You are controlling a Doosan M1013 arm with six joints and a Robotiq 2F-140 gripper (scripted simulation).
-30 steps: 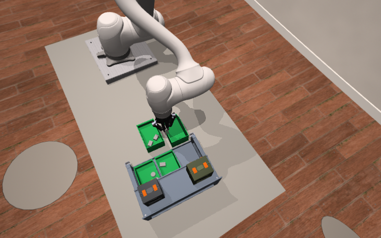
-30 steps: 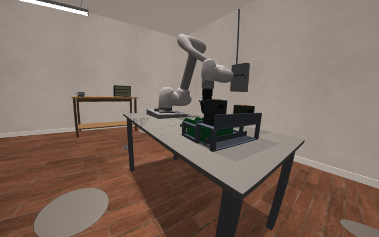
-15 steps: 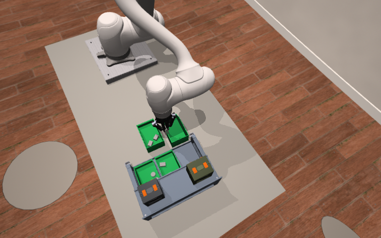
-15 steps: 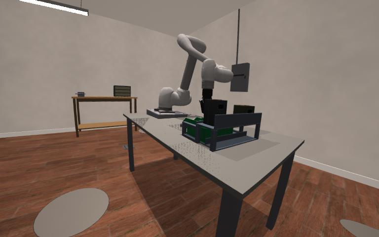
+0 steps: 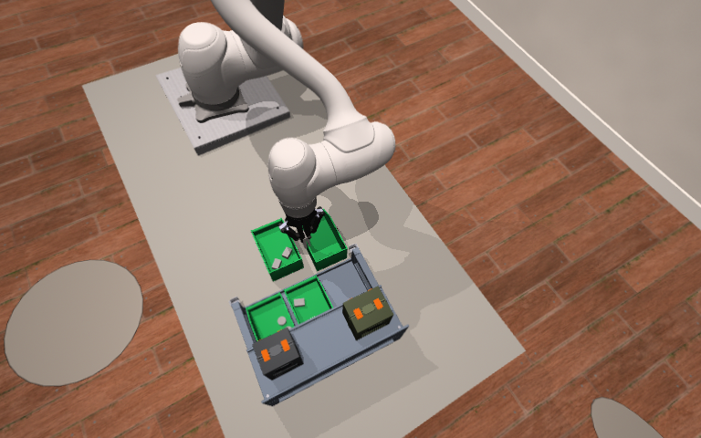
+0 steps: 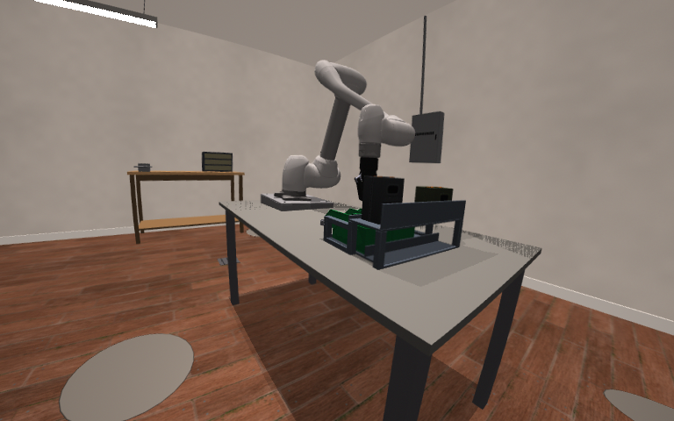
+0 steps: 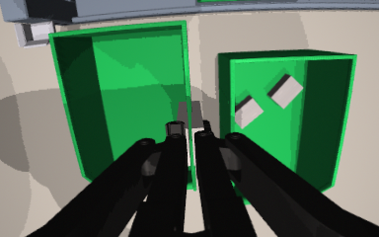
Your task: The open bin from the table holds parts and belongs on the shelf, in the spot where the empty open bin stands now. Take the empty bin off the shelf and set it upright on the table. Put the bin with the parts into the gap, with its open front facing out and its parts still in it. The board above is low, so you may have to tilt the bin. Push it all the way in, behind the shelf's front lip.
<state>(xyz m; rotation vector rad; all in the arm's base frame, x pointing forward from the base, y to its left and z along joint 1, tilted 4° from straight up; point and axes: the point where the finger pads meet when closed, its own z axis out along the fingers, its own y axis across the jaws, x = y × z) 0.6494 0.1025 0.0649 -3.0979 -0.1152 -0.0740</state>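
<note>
The empty green bin (image 5: 330, 232) (image 7: 135, 79) stands upright on the table, in front of the shelf (image 5: 325, 335) (image 6: 422, 213) (image 7: 133, 9). My gripper (image 5: 306, 240) (image 7: 189, 115) points down and is shut on this bin's side wall, the one facing the other table bin. One finger is inside the bin, one outside. The green bin with parts (image 5: 274, 245) (image 7: 276, 123) stands beside it with a narrow space between; two light blocks (image 7: 286, 91) (image 7: 248, 113) show inside. The gap (image 5: 345, 283) in the shelf's front row is unfilled. In the exterior view the fingertips are hidden.
Two more green bins stand on the shelf left of the gap, one with a round part (image 5: 281, 320), one with a block (image 5: 298, 302). A dark case (image 5: 277, 352) (image 6: 384, 198) and an olive case (image 5: 368, 313) (image 6: 434, 193) stand on the upper board.
</note>
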